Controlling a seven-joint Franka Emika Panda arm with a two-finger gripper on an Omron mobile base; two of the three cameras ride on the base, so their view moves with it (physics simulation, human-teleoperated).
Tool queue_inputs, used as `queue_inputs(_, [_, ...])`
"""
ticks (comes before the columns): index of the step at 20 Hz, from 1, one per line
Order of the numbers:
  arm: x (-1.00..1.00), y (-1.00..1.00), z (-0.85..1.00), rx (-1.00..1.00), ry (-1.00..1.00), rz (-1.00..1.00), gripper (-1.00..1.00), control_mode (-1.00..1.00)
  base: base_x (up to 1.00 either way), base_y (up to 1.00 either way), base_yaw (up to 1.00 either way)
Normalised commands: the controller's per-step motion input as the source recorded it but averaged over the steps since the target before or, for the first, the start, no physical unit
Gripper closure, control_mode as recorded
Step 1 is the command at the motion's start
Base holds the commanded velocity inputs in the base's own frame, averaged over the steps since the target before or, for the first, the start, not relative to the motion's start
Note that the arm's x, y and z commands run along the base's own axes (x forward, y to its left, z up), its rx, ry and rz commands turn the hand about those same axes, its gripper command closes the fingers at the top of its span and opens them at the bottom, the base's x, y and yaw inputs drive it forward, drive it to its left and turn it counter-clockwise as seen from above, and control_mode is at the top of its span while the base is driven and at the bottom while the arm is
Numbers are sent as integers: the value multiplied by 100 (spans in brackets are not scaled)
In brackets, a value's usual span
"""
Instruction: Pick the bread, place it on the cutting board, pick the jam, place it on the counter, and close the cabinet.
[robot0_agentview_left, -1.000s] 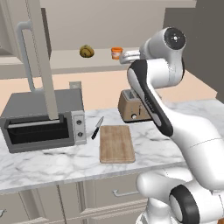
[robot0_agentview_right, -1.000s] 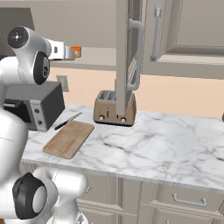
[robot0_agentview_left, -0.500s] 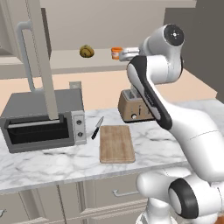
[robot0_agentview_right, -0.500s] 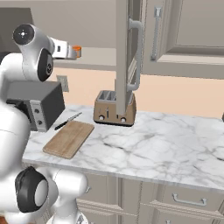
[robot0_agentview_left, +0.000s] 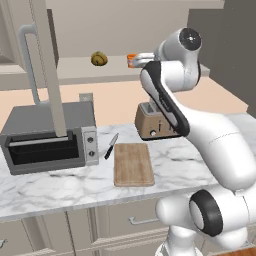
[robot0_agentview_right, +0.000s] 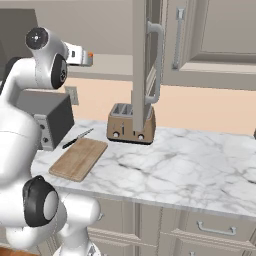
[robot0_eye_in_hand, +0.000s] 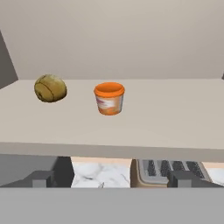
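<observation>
A: Start big. Why is the cabinet (robot0_agentview_left: 47, 70) door swung out like that?

B: Because both things to fetch sit on its shelf (robot0_eye_in_hand: 166, 118), so it has to stay open until they are out; closing it looks like the last step. Below runs the marble tabletop (robot0_agentview_right: 200, 165), carrying a toaster oven (robot0_agentview_left: 50, 135), a toaster (robot0_agentview_right: 131, 125), a knife (robot0_agentview_left: 111, 146) and the cutting board (robot0_agentview_left: 132, 163), which lies bare, ready for the roll.

A: And the arm?

B: Raised to shelf height, with the gripper (robot0_eye_in_hand: 111, 178) aimed level into the cabinet. In the hand view the jaws stand wide apart with nothing between them, the two tips low at either side. I judge this to be the approach before the first grasp.

A: Where are the bread and jam?

B: The bread (robot0_eye_in_hand: 50, 88) rests on the shelf towards the left; the jam (robot0_eye_in_hand: 109, 98) stands upright just beside it, nearer the middle of the hand view. Neither is touched. Since the hand points more at the jar than the roll, I expect it will take the jam first.

A: Anything different from a second ago?

B: The wrist has crept closer to the shelf's front edge, by the jar, in the left base view. The roll, jar, board and door lie as before.
</observation>
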Motion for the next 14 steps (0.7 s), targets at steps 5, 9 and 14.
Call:
queue_inputs(5, [28, 8, -4, 0, 0, 0, -100, -100, 0, 0, 0])
queue_inputs(9, [34, 9, 0, 0, 0, 0, -100, -100, 0, 0, 0])
queue_inputs(14, [29, 2, 0, 0, 0, 0, -100, -100, 0, 0, 0])
